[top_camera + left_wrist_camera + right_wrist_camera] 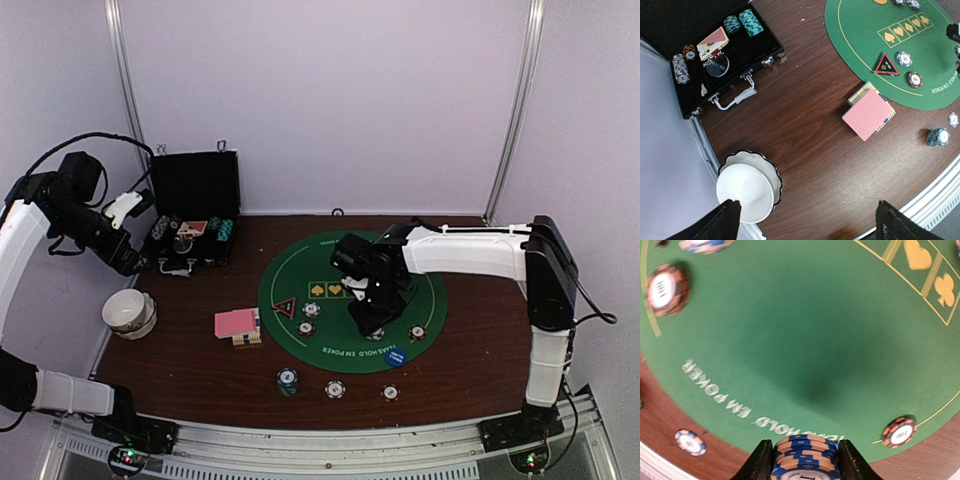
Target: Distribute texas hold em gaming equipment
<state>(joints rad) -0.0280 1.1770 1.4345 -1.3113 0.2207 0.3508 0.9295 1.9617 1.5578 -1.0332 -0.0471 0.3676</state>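
Right tool [805,466] is pinching a short stack of blue-and-tan poker chips [805,447] across the rims, and the stack sits square between the fingers. It hangs over the near half of the green felt mat [805,340], so we give this move to the right arm. Left tool [810,220] is spread wide and holds nothing. It is off to the left above the worktop [805,150], near the white bowl [747,185] and well apart from the mat. We judge the drop spot to be straight below or a touch toward the near rim.

Room: a blue button lies on the felt by the tool. A brown-red chip [899,431] sits by the mat's yellow line on one side, a blue-white chip [690,441] on the wood on the other. Card deck [868,114] lies just off the mat's left edge, out of the path.
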